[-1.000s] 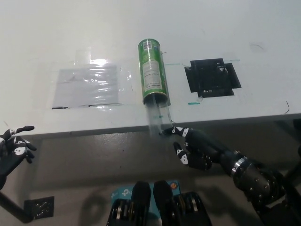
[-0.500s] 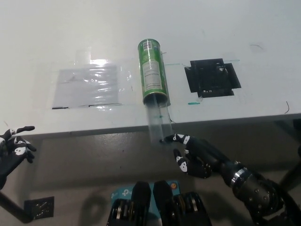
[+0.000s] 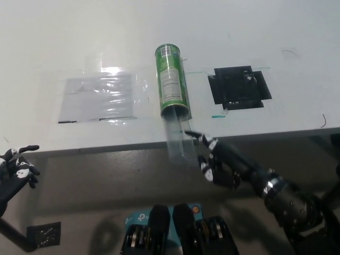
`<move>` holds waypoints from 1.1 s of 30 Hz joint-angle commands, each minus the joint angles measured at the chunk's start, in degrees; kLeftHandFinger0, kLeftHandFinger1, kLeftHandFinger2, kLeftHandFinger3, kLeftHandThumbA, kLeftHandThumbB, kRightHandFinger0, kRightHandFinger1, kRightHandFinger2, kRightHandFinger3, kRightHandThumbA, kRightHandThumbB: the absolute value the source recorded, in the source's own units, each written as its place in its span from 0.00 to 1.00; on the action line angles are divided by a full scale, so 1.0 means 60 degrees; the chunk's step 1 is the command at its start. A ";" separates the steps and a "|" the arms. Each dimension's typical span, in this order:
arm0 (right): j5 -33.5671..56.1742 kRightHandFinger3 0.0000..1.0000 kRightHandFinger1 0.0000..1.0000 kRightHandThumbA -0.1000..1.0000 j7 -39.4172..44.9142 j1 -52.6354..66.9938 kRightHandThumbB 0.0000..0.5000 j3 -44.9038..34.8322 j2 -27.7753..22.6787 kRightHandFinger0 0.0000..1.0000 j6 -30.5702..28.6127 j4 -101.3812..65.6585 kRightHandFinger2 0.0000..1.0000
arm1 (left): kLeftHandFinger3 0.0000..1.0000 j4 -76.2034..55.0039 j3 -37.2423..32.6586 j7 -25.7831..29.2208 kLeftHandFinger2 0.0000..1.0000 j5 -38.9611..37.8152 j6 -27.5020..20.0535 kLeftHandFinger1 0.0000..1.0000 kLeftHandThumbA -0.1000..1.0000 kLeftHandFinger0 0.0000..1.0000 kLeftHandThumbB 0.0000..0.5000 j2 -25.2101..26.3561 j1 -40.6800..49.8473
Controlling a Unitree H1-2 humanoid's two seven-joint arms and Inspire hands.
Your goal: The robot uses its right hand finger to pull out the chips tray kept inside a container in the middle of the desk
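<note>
Right hand (image 3: 220,162) seemingly touching one tray (image 3: 178,141).

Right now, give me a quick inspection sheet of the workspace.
Surface: white desk, front edge near the robot.
Job's things: green can lying on its side, open end toward the robot; clear tray slid partly out, past the desk edge.
Clutter: clear plastic sheet left of the can; black square patch to its right.
Hands: right hand below the desk edge, one finger at the tray; left hand resting at lower left.
Cables: thin dark wire at the right edge.
Surroundings: grey floor.
</note>
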 commanded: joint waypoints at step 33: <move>0.1932 1.00 0.16 0.00 -0.0986 0.2019 0.46 -0.4307 -0.0356 0.68 0.1078 -0.2690 0.95 | 0.63 -0.0143 0.0045 0.0036 0.34 0.0081 -0.0220 0.31 0.00 0.32 0.19 0.0161 0.0113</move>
